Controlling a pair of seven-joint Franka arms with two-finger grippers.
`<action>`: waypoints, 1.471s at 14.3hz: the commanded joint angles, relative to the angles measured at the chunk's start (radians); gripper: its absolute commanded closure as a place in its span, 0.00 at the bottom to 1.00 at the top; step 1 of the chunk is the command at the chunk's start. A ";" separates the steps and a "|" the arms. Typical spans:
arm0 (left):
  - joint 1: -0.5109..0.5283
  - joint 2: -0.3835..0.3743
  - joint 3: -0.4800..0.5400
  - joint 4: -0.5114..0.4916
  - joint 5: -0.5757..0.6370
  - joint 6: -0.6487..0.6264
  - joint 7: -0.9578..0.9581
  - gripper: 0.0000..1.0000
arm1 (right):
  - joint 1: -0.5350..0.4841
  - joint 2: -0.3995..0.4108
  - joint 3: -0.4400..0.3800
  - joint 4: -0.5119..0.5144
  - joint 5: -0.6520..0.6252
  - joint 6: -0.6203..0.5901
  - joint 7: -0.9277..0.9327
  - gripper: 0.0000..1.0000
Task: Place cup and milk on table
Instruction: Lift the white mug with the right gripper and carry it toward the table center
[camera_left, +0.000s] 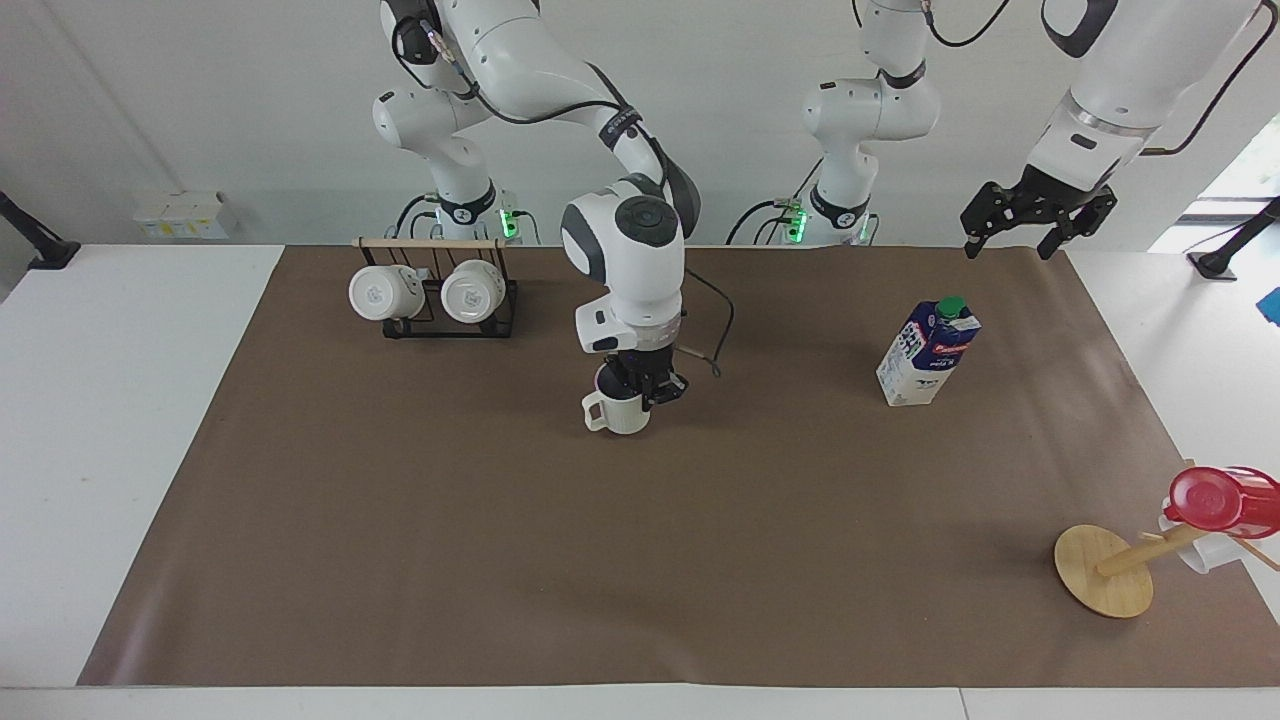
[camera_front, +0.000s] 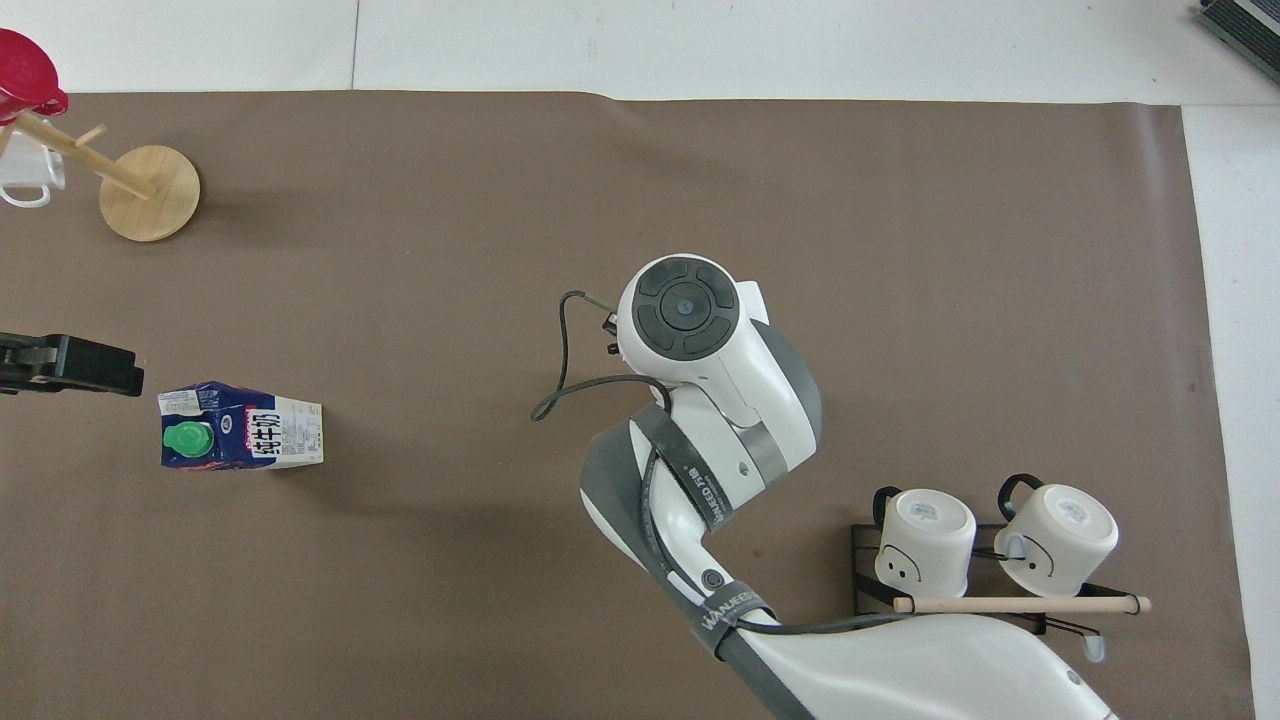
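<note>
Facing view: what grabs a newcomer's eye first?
The right gripper, its fingers shut on the rim of the cup over the middle of the brown sheet covering the table. Next, the blue-and-white milk standing alone toward the left arm's end, with the left gripper waiting in the air over the sheet's edge.

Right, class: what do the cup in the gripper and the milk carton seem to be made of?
The cup held by the right gripper: probably ceramic, judging by its smooth cream wall and loop handle. The milk: likely coated paperboard, with crisp folded edges and printed faces; its green cap looks plastic.
</note>
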 joint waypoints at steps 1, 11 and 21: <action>0.010 0.002 -0.004 0.021 -0.003 -0.021 0.006 0.00 | 0.027 0.025 0.000 0.021 -0.047 -0.008 0.023 1.00; -0.001 -0.002 -0.004 0.017 -0.006 -0.018 0.009 0.00 | 0.030 0.025 0.001 -0.004 -0.027 0.038 -0.051 1.00; 0.016 -0.068 -0.004 -0.245 -0.006 0.227 0.018 0.00 | 0.027 0.024 0.003 -0.036 0.013 0.092 -0.053 0.99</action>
